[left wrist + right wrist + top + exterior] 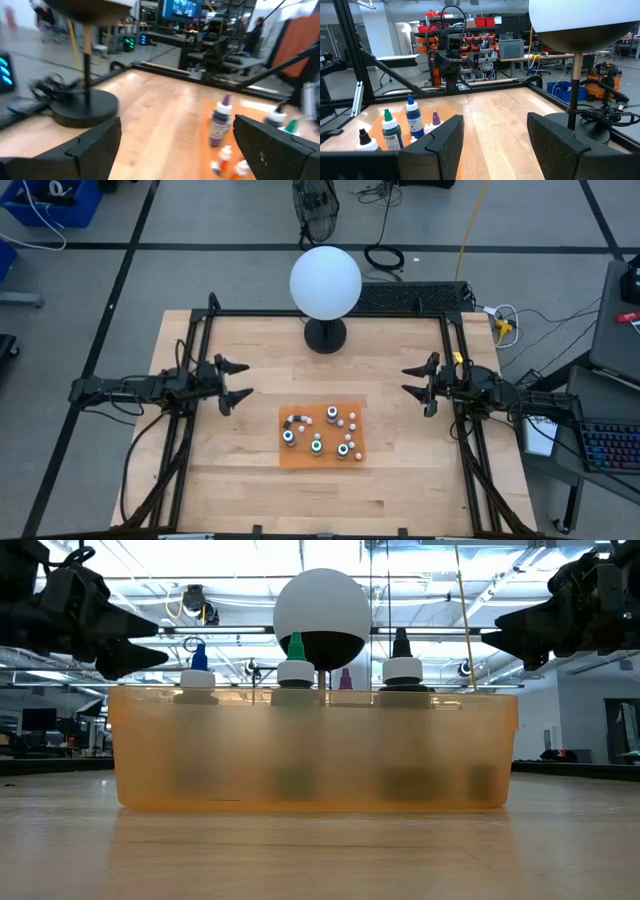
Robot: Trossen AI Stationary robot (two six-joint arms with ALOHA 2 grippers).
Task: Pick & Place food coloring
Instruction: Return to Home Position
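With the food coloring bottles (317, 444) sitting inside the orange container (300, 461) on the desk (230, 470), the left gripper (243, 379) and right gripper (406, 380) hang raised either side of that container, fingers wide and empty, apparently because nothing remains outside to carry.

Bottles (317, 444) in container (300, 459), before globe (325, 282)

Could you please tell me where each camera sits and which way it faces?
High: overhead, straight down; both arms, left hand and right hand open, flank the orange container.
Low: table height, level at the container's wall; both hands above.
Left wrist: left arm, facing the purple bottle past own fingers.
Right wrist: right arm, facing the blue bottle.
Shared: both wrist views show the lamp base.
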